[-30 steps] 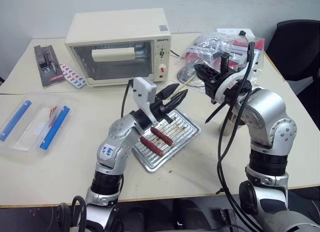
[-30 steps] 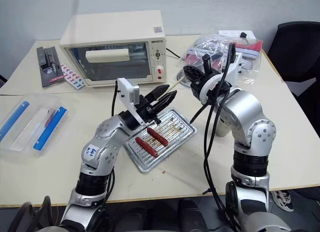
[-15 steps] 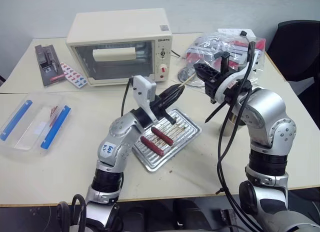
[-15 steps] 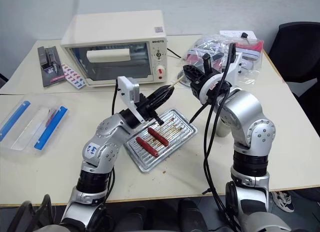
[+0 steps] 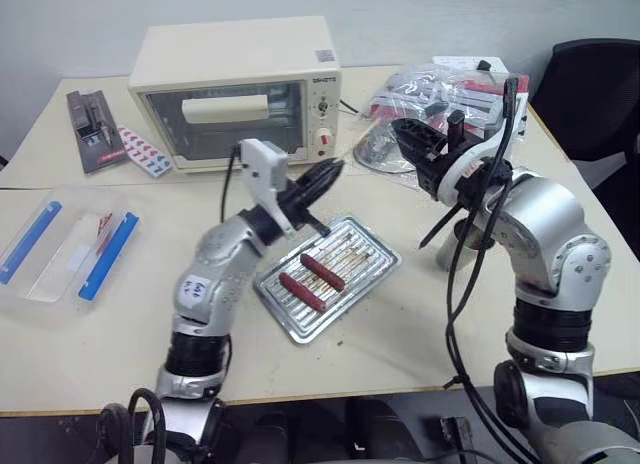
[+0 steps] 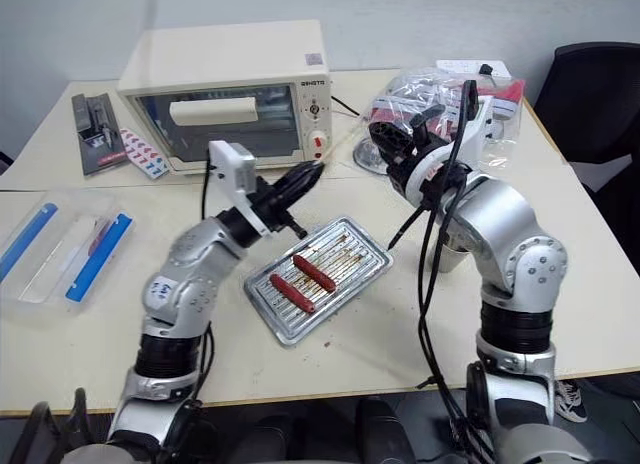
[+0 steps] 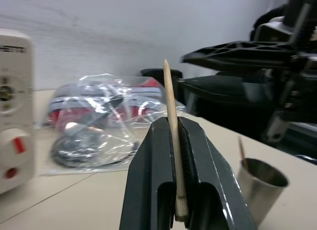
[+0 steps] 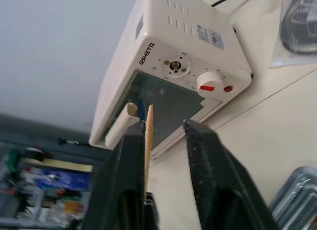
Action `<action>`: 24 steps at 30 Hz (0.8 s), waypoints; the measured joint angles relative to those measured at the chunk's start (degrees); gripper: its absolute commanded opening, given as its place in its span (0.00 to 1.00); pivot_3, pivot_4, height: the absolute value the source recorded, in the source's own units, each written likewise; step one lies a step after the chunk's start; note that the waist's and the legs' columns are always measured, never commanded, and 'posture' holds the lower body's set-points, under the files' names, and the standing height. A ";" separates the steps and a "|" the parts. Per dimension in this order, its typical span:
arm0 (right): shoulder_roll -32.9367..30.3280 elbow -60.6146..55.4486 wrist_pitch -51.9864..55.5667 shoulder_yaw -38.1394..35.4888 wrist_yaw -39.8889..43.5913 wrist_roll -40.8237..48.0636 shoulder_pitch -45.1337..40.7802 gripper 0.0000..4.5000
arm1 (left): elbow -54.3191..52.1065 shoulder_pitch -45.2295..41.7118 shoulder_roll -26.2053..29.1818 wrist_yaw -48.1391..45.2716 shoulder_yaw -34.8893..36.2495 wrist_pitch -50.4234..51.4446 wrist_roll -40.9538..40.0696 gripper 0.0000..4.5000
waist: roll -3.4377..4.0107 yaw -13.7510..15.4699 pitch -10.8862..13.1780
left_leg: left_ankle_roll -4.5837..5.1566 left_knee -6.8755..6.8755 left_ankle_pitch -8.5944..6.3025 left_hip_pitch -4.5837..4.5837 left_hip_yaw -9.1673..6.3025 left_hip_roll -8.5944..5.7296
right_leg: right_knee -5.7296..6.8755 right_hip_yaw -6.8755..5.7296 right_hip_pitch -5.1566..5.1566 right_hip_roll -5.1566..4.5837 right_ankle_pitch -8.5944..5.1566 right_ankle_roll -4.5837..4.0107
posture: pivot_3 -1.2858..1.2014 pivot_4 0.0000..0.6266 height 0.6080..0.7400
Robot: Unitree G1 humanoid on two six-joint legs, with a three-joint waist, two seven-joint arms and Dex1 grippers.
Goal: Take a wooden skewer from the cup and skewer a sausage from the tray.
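Wooden skewer (image 7: 171, 136) clamped nearly level in the left end effector (image 7: 173, 141); two sausages (image 5: 312, 281) lie on the greasy tray (image 5: 375, 246); steel cup (image 7: 261, 183) upright.

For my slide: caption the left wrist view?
Left end effector shut on a wooden skewer, metal cup beyond.

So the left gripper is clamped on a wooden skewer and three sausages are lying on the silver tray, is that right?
Not quite. The tray holds two sausages, not three: the left eye view shows one sausage beside a second sausage. The rest stands: the left gripper is shut on a wooden skewer.
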 measured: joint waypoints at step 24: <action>-15.89 -14.03 21.81 31.57 47.97 -54.17 2.45 0.80 | -13.19 25.41 41.55 -26.72 26.25 16.51 -17.77 0.00 | -0.07 1.37 0.02 | 0.02 -0.06 -0.05 0.01 -0.11 -0.05 | -0.35 -0.04 -0.03 -0.11 -0.01 -0.04 | 0.52 0.24 1.00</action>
